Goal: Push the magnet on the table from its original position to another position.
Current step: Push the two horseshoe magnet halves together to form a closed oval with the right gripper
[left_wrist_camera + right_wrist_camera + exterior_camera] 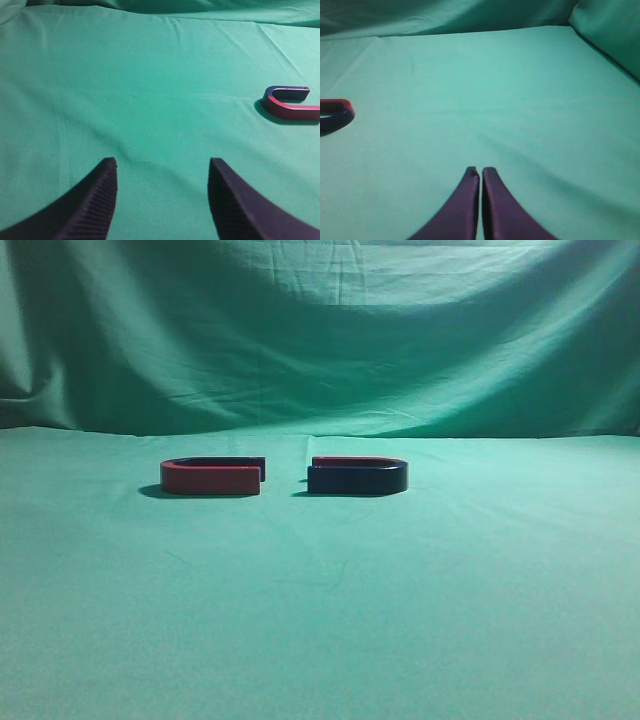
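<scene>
Two horseshoe magnets lie flat on the green cloth in the exterior view, open ends facing each other. The left magnet (211,477) shows its red side; the right magnet (357,476) shows its dark blue side with a red arm behind. Neither gripper shows in the exterior view. In the left wrist view, my left gripper (162,167) is open and empty, with a red and blue magnet (290,103) far off to the right. In the right wrist view, my right gripper (480,172) is shut on nothing, and a magnet's curved end (336,113) shows at the left edge.
A green cloth covers the table (320,620) and hangs as a backdrop (320,330) behind it. In the right wrist view the cloth rises in a fold at the far right (610,35).
</scene>
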### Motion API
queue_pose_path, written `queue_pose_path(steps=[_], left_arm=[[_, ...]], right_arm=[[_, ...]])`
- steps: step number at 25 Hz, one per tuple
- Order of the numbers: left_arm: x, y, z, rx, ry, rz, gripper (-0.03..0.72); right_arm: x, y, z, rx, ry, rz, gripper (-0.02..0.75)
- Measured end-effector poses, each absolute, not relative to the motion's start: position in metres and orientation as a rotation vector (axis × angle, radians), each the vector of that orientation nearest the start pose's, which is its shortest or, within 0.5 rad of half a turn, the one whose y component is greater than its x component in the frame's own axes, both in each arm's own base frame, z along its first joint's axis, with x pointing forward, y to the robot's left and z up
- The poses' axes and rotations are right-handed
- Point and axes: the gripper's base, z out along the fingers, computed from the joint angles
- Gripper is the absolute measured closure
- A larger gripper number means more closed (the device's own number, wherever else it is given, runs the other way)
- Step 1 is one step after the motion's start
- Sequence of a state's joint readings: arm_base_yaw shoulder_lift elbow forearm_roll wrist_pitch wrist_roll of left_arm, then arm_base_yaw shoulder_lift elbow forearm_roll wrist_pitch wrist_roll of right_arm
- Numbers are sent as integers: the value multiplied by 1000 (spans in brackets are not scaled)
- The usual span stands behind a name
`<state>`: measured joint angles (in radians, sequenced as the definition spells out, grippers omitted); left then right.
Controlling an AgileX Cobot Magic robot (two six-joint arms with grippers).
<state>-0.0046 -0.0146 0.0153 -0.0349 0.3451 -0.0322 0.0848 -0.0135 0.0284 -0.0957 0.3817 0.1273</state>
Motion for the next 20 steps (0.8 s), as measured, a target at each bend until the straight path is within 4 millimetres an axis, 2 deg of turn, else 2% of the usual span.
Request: queue_pose_path(steps=[4,8,10,12,15,20], left_arm=[[53,-1,178,-47,1829,-60,316],[53,-1,178,-47,1829,-60,316],[53,-1,178,-47,1829,-60,316],[53,-1,178,-47,1829,-60,316],[53,-1,178,-47,1829,-60,316],[53,-1,178,-47,1829,-60,316]], right_arm=[[55,3,180,-7,1759,87,738],[55,5,212,15,1407,168,738],[53,5,221,21,1328,187,738],[52,5,229,32,1356,191,738],[51,4,254,65,1458,205,738],[70,5,280,125,1858,200,738]])
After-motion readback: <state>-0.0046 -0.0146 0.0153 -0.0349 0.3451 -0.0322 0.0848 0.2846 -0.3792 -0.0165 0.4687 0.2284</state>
